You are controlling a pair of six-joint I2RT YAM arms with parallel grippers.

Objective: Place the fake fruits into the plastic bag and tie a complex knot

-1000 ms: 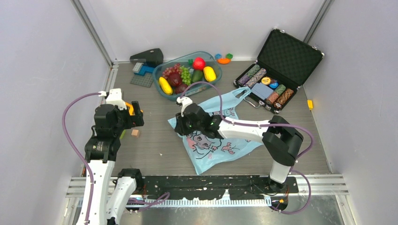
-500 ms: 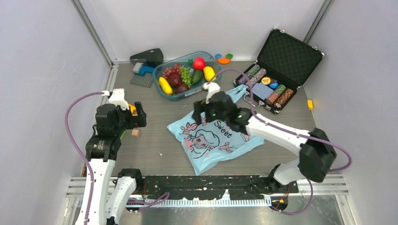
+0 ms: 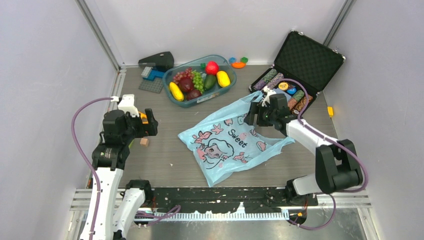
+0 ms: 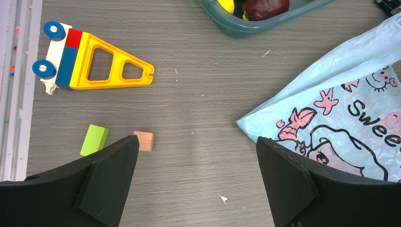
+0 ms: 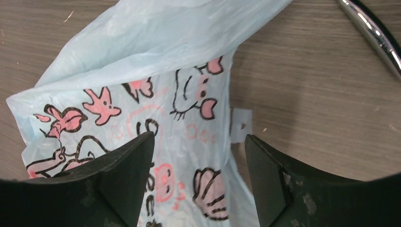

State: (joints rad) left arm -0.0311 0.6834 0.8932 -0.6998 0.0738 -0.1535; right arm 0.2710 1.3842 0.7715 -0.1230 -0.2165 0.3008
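Note:
The light-blue plastic bag [image 3: 227,145] lies flat on the table, its printed side up and its handles toward the back right. My right gripper [image 3: 253,116] hovers open over the handle end, and bag plastic [image 5: 156,61] shows between its spread fingers [image 5: 127,170]. The fake fruits [image 3: 200,80] sit in the clear blue tub [image 3: 220,94] behind the bag. My left gripper [image 4: 197,139] hangs open over bare table left of the bag's corner [image 4: 340,109]. A dark red fruit [image 4: 265,5] peeks in at the top. No knot is in view.
An open black case of poker chips [image 3: 295,85] stands at the back right, close to the right arm. A yellow toy piece [image 4: 104,66], a green block [image 4: 93,139] and a tan cube [image 4: 143,141] lie near the left gripper. Dark toy plates [image 3: 155,67] sit at the back left.
My right arm swung from the bag's left side across to its handle end and its jaws opened. The bag now lies spread out. The left arm barely moved.

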